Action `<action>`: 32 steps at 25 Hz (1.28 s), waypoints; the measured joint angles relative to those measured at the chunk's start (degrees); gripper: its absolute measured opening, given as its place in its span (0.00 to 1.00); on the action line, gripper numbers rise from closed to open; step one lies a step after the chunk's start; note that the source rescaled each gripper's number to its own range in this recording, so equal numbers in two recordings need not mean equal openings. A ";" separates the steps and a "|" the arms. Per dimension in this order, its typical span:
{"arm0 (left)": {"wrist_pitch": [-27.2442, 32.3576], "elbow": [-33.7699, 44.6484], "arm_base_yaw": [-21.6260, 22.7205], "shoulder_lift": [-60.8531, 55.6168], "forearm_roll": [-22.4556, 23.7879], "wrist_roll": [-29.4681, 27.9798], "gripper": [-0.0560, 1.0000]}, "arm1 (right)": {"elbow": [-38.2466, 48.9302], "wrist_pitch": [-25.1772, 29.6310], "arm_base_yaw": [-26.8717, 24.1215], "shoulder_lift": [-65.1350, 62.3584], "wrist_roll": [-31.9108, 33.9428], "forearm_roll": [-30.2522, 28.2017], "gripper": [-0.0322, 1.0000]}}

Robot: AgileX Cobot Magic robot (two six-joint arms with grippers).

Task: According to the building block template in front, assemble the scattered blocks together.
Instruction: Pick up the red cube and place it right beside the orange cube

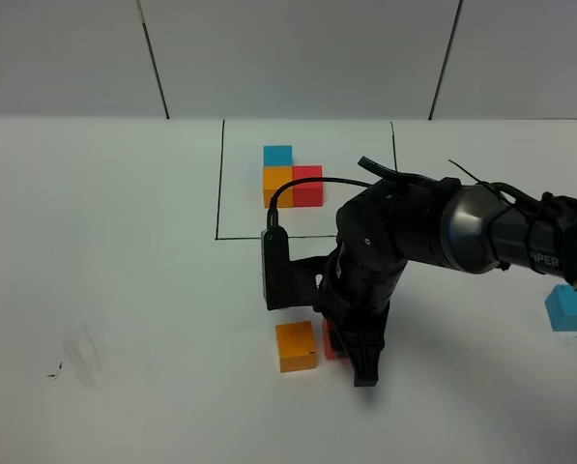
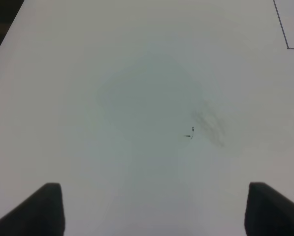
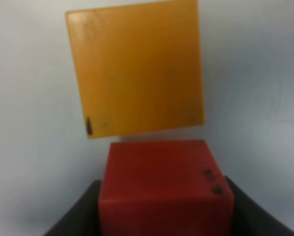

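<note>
The building block template (image 1: 291, 176), a small blue, orange and red L, sits inside the black-lined square at the back. The scattered orange cube (image 1: 297, 346) lies on the table in front of it. My right gripper (image 1: 351, 358) reaches across the middle and is shut on the scattered red cube (image 1: 331, 350), which sits just right of the orange cube and is mostly hidden. In the right wrist view the red cube (image 3: 164, 182) sits between the fingers (image 3: 80, 211), with the orange cube (image 3: 137, 69) just beyond it. The scattered blue cube (image 1: 569, 307) lies at the far right. My left gripper (image 2: 151, 211) is open over bare table.
The black-lined square (image 1: 218, 193) marks the template area at the back of the white table. A grey smudge and small marks (image 2: 208, 125) lie on the table under the left gripper; they also show at front left in the exterior view (image 1: 80, 350).
</note>
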 joint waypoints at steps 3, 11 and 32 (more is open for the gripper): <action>0.00 0.00 0.00 0.00 0.00 0.00 0.64 | -0.04 0.00 0.00 0.00 -0.82 0.00 0.03; 0.00 0.00 0.00 0.00 0.00 0.05 0.64 | -0.06 -0.82 1.15 0.11 -2.82 0.52 0.03; 0.00 0.00 0.00 0.00 0.00 0.05 0.64 | -4.67 2.47 1.61 4.67 -4.28 0.59 0.03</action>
